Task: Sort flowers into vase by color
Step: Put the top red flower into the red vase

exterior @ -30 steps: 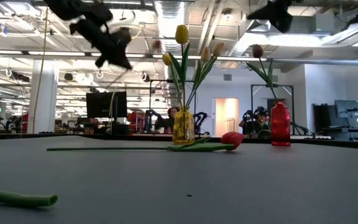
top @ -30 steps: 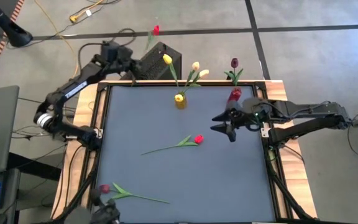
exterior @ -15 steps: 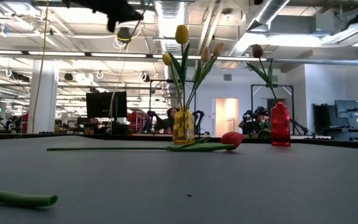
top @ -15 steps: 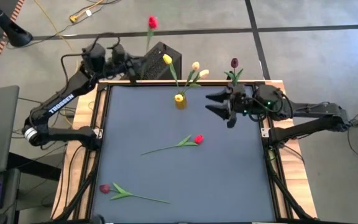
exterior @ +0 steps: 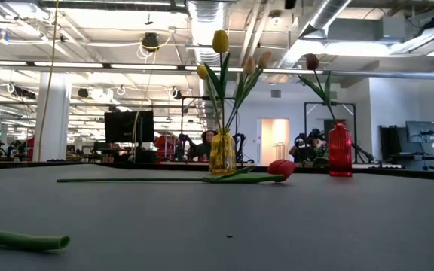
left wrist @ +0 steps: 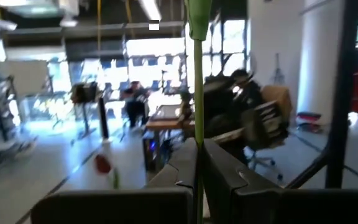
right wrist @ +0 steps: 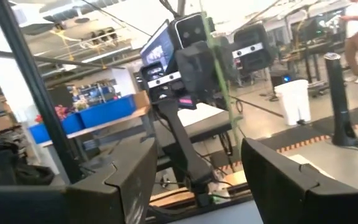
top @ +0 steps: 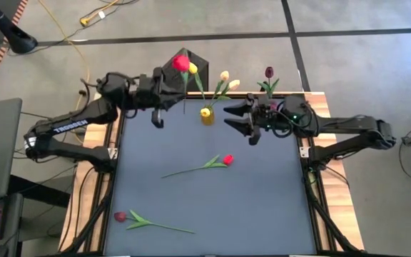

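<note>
My left gripper [top: 174,93] is raised over the table's far edge, shut on a red tulip whose head [top: 180,62] stands left of the yellow vase [top: 207,115]. That vase holds yellow and cream tulips [top: 225,76]. My right gripper [top: 235,120] is open and empty, raised just right of the yellow vase. The red vase [exterior: 339,150] holds a dark red tulip [top: 269,72]; in the high view my right arm covers it. A red tulip [top: 227,159] lies mid-table and a dark red one [top: 120,215] lies near the near-left corner. Neither gripper shows in the low view. My left gripper pinches the red tulip's thin green stem [left wrist: 197,134] between its two fingers [left wrist: 229,177]. The fingers lie level, pointing toward the table's right, and cross the stem. The tulip is lifted clear and stands upright, its head above the fingers.
The lying red tulip's stem [top: 184,171] runs toward the table's left. The dark red one's stem [top: 164,227] and leaves run toward the right along the near edge. A black box [top: 191,61] sits beyond the far edge. The dark mat [top: 262,207] has bare room on its right half.
My left gripper has carried the red tulip from beyond the far-left corner toward the right, up to the yellow vase, turning the slanted tulip upright. My right gripper has moved toward the far edge and left, from the table's right side to beside the yellow vase, staying open.
</note>
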Robot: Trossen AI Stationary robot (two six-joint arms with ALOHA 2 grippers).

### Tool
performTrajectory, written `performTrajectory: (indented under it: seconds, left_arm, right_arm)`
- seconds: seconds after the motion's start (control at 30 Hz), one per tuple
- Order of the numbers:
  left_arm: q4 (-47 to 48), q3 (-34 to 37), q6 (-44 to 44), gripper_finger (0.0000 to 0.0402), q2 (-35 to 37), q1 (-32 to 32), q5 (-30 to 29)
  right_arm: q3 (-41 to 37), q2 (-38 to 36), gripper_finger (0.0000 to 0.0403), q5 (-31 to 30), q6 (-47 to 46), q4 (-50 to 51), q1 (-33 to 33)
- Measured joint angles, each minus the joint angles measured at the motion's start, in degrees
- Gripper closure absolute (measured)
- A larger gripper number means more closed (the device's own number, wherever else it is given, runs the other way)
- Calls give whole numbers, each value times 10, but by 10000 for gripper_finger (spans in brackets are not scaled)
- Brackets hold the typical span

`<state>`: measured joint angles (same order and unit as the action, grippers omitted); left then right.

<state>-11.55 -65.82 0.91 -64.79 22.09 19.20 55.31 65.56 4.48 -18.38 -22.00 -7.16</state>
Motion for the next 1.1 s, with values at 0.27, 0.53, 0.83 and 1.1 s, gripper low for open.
performTrajectory:
  seconds: [0.27,0.53,0.83,1.1]
  left_arm:
    - [-52,0,-24,401,-5,-58,-16]
    - [-55,-36,-35,401,-29,-86,-18]
    - [47,-148,-97,401,-119,-110,-2]
    - [62,-187,-117,401,-175,-126,16]
  right_arm:
    - [0,13,143,9,2,-39,0]
    - [10,14,143,17,11,-42,3]
    - [64,10,143,17,99,21,31]
    - [74,-3,143,17,99,87,34]
